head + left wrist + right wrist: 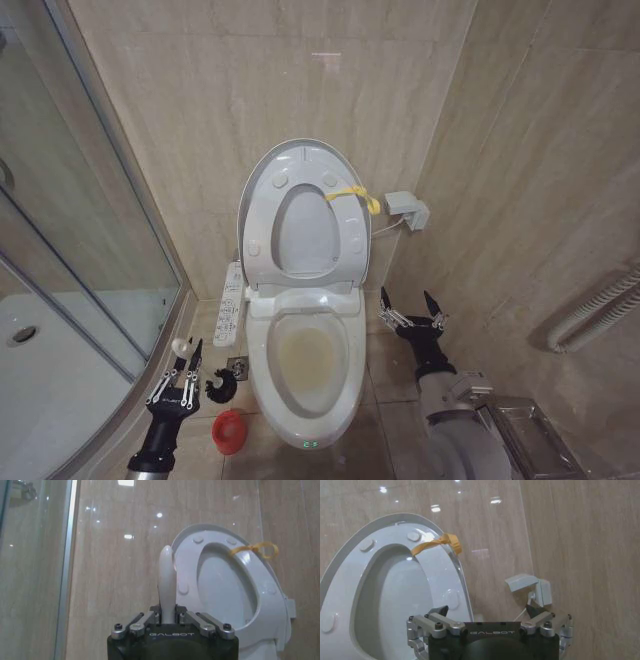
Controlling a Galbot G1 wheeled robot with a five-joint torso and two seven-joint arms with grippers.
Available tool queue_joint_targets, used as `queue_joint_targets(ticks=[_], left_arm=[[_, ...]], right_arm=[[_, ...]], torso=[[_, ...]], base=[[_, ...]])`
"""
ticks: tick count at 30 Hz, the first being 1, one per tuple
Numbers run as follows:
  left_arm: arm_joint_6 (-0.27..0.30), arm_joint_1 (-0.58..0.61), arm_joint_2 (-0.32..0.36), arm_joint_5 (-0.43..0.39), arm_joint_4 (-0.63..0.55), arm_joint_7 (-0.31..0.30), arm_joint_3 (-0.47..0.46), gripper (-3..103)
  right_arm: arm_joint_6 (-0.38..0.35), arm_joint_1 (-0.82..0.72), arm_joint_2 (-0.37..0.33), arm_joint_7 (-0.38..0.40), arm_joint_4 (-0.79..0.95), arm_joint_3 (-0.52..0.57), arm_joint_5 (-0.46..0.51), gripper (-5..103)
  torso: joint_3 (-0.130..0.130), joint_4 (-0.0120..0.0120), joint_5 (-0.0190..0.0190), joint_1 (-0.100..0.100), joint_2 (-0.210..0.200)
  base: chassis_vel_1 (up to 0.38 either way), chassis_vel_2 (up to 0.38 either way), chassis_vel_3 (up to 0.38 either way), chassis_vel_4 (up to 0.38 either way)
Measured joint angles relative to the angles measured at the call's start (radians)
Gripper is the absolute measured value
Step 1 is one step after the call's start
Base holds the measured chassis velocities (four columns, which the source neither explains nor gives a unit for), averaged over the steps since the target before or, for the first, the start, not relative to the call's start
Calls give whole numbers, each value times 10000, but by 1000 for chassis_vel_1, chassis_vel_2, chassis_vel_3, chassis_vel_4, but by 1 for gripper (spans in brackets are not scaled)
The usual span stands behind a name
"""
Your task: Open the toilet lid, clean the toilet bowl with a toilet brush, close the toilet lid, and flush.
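Nearest on the left, the left gripper point(184, 352) pinches the pale thin handle of the toilet brush point(219, 384), its dark bristle head just above the small red round cup holder point(230, 430). Centre, the stained white ceramic toilet bowl point(306, 365) lies uncovered, the glossy white oval toilet lid point(303, 205) raised against the wall. Right gripper point(411, 301) hovers spread beside the bowl.

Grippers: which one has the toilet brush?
The left gripper, shut on the toilet brush handle beside the bowl; the right gripper is open and empty.
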Motion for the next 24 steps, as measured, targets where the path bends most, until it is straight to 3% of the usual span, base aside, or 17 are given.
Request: queue_joint_targets(ticks=[7,15,24], left_arm=[[-524,-474,-50,27,1581,-91,189,18],[-750,-1233,-29,11,3154,-288,360,18],[-1120,-2679,-266,-43,5035,-290,1281,18]], right_arm=[[0,0,0,0,0,0,0,100],[0,0,-1,0,0,0,0,100],[0,-1,0,0,0,0,0,100]], torso=[[0,2,0,1,0],[0,2,-1,1,0],[0,0,1,1,0]], base=[[0,0,0,0],[0,0,0,0],[0,0,0,0]])
